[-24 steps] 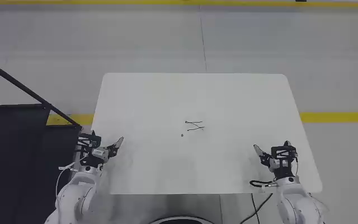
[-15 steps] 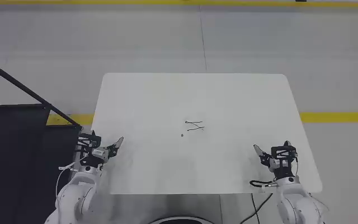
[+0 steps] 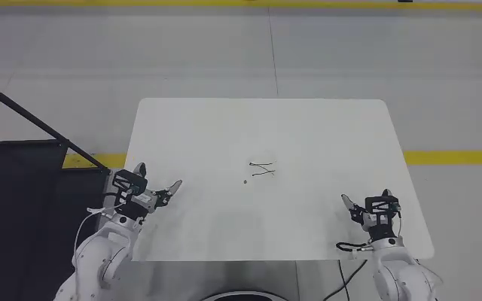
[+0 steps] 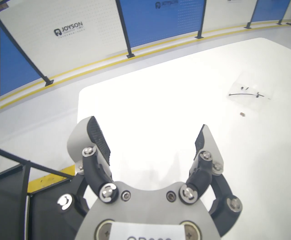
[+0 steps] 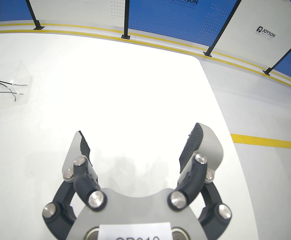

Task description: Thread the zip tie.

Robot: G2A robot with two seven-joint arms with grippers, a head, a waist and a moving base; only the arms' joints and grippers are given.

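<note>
The table (image 3: 301,128) is plain white. The zip ties (image 3: 261,168) on it are thin and black, and the sheet (image 4: 261,87) under them is clear. A speck (image 3: 245,181) beside them is brown. The left gripper (image 4: 147,123) and right gripper (image 5: 138,129) have silver-grey fingers (image 4: 77,136) with black ribbed pads (image 4: 99,138), black links and shiny silver screws. The floor (image 3: 226,53) is pale grey, crossed by a yellow line (image 3: 444,157). The panels (image 4: 159,20) are blue or white, the white ones finely dotted, on black posts (image 4: 122,27). A screen (image 3: 30,196) at the table's left is black.
</note>
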